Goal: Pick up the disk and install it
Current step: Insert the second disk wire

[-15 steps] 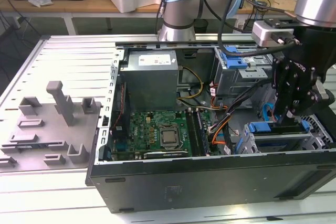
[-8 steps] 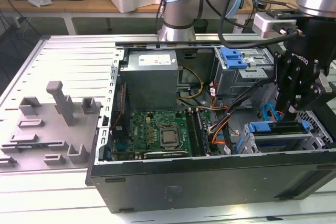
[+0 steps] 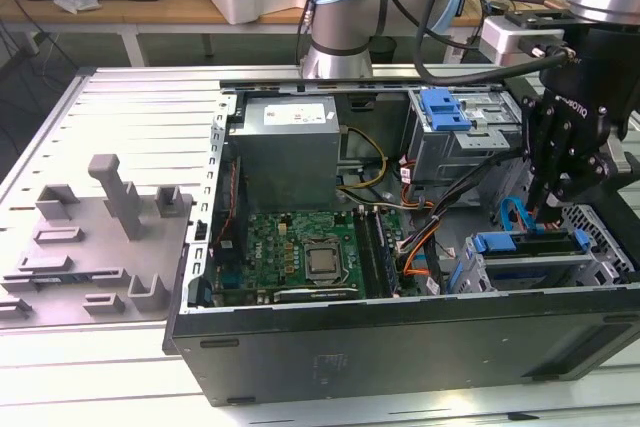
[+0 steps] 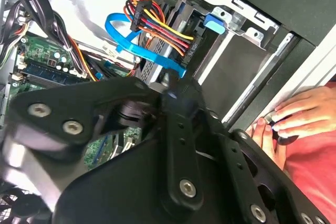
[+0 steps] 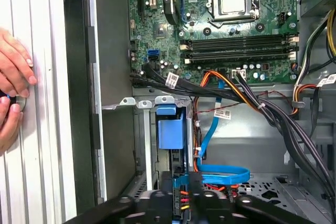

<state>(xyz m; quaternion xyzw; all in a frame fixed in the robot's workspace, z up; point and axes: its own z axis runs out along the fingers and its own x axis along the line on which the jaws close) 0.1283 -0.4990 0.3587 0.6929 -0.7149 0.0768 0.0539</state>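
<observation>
The disk, dark with blue plastic carrier rail point(image 3: 530, 244), sits in the lower metal bay directly below my black pincer point(image 3: 556, 199); its grip I cannot tell. Blue flat cable point(image 5: 223, 174) lies alongside; a person's hand point(image 5: 13, 74) rests outside the black case point(image 3: 400, 347).

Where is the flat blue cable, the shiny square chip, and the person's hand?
flat blue cable point(image 5: 223, 174), first wrist view, its looped middle.
shiny square silver chip point(image 5: 232, 1), first wrist view, its centre.
person's hand point(image 4: 299, 111), second wrist view, its fingers.
</observation>
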